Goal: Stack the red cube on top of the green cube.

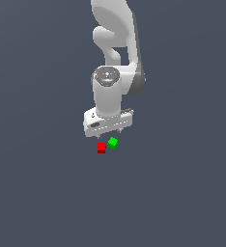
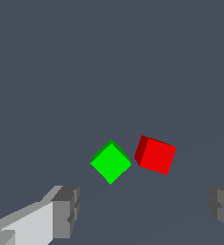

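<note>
A tiny red cube [image 1: 101,147] lies on the dark grey floor, with a green cube [image 1: 113,143] of the same size close beside it on the exterior view's right, turned at an angle. A narrow gap separates them. My gripper [image 1: 108,133] hangs above and just behind the two cubes, open, with nothing between its fingers. In the wrist view the green cube [image 2: 111,162] and the red cube [image 2: 155,155] lie side by side beyond my gripper [image 2: 142,210], whose grey fingertips [image 2: 66,210] stand wide apart at the two sides.
The white arm [image 1: 116,58] rises behind the cubes toward the top of the exterior view. The flat dark grey floor [image 1: 47,193] spreads all around.
</note>
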{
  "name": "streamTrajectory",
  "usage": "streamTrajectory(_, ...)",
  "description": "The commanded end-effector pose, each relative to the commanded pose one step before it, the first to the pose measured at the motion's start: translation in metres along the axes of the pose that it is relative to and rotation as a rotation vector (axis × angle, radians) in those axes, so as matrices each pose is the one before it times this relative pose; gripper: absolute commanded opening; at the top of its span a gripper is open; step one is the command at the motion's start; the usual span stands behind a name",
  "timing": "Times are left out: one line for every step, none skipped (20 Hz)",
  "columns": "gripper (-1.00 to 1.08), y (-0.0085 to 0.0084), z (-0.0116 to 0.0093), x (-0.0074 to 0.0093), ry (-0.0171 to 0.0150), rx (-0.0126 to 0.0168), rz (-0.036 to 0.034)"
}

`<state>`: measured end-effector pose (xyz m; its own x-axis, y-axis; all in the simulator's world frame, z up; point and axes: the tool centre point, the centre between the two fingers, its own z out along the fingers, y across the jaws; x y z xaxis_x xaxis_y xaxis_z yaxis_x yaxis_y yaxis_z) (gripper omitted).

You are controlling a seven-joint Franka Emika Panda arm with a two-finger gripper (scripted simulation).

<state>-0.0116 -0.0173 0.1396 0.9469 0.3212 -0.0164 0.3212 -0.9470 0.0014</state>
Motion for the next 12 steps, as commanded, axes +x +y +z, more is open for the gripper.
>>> streamTrajectory(1.00, 0.00178, 0.00359, -0.00151, 0.00091, -0.00044, -0.06581)
streamTrajectory(1.00, 0.00071, 0.00142, -0.00060, 0.00033, -0.00016, -0.02579)
streamTrajectory(1.00, 0.00071, 0.00142, -0.00060, 0.00033, -0.00016, -0.02581)
streamTrajectory(1.00, 0.00071, 0.00142, -0.00060, 0.00033, -0.00016, -0.02582)
streamTrajectory(1.00, 0.00071, 0.00142, -0.00060, 0.00034, -0.00017, -0.02583)
streamTrajectory(1.00, 0.00071, 0.00143, -0.00060, 0.00034, -0.00017, -0.02585)
streamTrajectory(1.00, 0.00071, 0.00143, -0.00060, 0.00034, -0.00017, -0.02587)
streamTrajectory(1.00, 0.00072, 0.00143, -0.00060, 0.00034, -0.00017, -0.02589)
streamTrajectory(1.00, 0.00072, 0.00143, -0.00060, 0.00034, -0.00017, -0.02591)
streamTrajectory(1.00, 0.00072, 0.00143, -0.00060, 0.00034, -0.00017, -0.02595)
streamTrajectory(1.00, 0.00073, 0.00143, -0.00060, 0.00034, -0.00017, -0.02596)
streamTrajectory(1.00, 0.00073, 0.00144, -0.00060, 0.00034, -0.00017, -0.02599)
